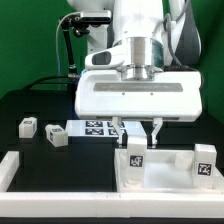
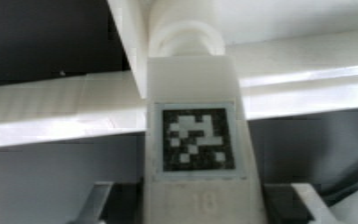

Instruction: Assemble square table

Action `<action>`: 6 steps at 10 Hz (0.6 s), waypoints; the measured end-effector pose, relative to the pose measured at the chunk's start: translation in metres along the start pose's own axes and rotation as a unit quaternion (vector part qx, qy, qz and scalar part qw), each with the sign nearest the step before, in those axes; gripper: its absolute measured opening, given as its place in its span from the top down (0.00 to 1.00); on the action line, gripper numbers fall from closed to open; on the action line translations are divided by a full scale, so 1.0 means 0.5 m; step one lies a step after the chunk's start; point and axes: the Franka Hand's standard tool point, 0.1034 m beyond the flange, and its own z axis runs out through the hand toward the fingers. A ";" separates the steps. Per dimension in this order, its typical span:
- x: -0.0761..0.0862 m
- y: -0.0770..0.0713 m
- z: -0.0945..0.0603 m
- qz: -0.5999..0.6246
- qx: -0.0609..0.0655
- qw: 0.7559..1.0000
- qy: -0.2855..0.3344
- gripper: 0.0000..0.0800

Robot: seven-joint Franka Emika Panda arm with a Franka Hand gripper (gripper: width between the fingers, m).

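The white square table top (image 1: 165, 180) lies at the exterior view's lower right. One white tagged leg (image 1: 134, 152) stands upright at its near-left corner, and my gripper (image 1: 137, 133) is shut on it from above. In the wrist view that leg (image 2: 197, 130) runs out from between my fingers (image 2: 115, 200) toward the top's white rim (image 2: 51, 112). My gripper (image 2: 202, 205) holds the leg at its top end. Another leg (image 1: 205, 160) stands upright at the top's right side. Two loose legs (image 1: 27, 126) (image 1: 55, 137) lie on the black table at the left.
The marker board (image 1: 92, 128) lies flat behind the table top, partly under my gripper. A long white L-shaped rail (image 1: 40, 205) runs along the front edge and up the left side. A black stand with cables (image 1: 68, 45) rises at the back left.
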 end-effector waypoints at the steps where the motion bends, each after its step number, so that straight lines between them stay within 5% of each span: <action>1: 0.004 -0.001 0.003 0.002 0.000 1.000 0.009 0.64; 6: 0.005 0.001 0.003 0.022 -0.008 0.999 0.029 0.64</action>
